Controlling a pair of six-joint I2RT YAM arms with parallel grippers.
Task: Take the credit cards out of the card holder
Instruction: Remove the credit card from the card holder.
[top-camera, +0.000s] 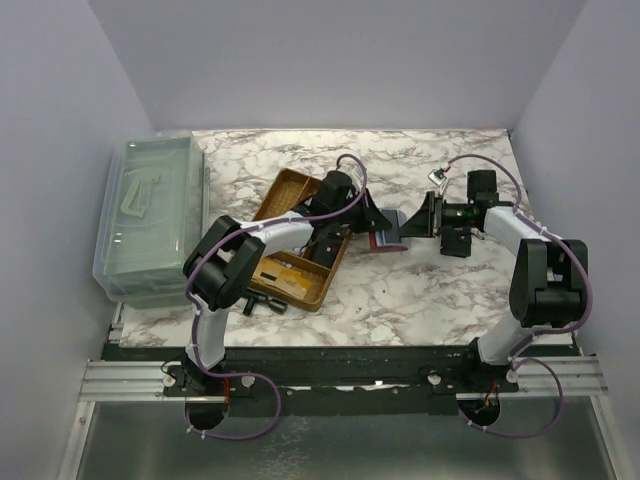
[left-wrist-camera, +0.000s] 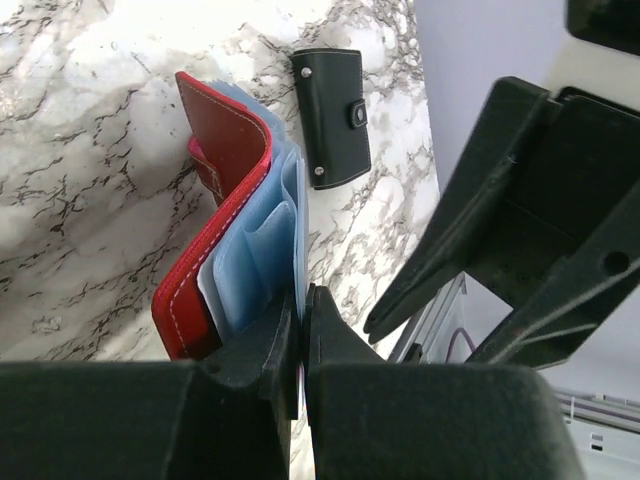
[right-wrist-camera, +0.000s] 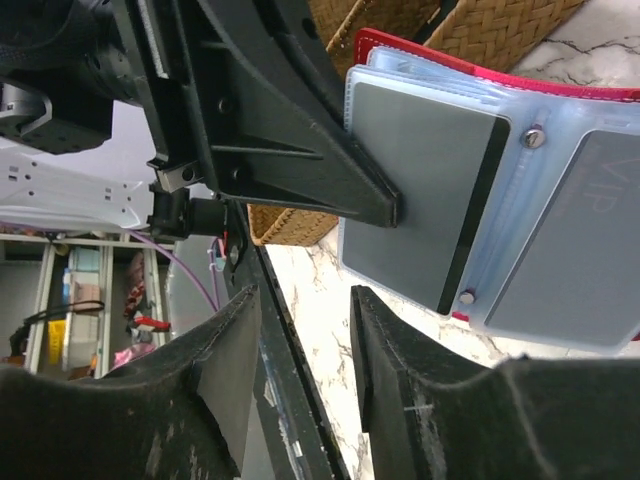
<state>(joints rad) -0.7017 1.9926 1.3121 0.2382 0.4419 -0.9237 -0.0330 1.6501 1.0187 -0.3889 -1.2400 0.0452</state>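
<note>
Clamping the red card holder (left-wrist-camera: 230, 130) by its clear sleeves, the left gripper (left-wrist-camera: 303, 305) holds it mid-table beside the wicker basket (top-camera: 288, 188); right gripper (right-wrist-camera: 305, 300) jaws stand apart, empty, beside a grey card (right-wrist-camera: 420, 190).

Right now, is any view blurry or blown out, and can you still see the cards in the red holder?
Top external: even light, soft shadows, the card holder tiny. Left wrist: the marble table glares white at upper left, the holder sharp. Right wrist: the right gripper close up and soft, the gray card in its sleeve crisp.
</note>
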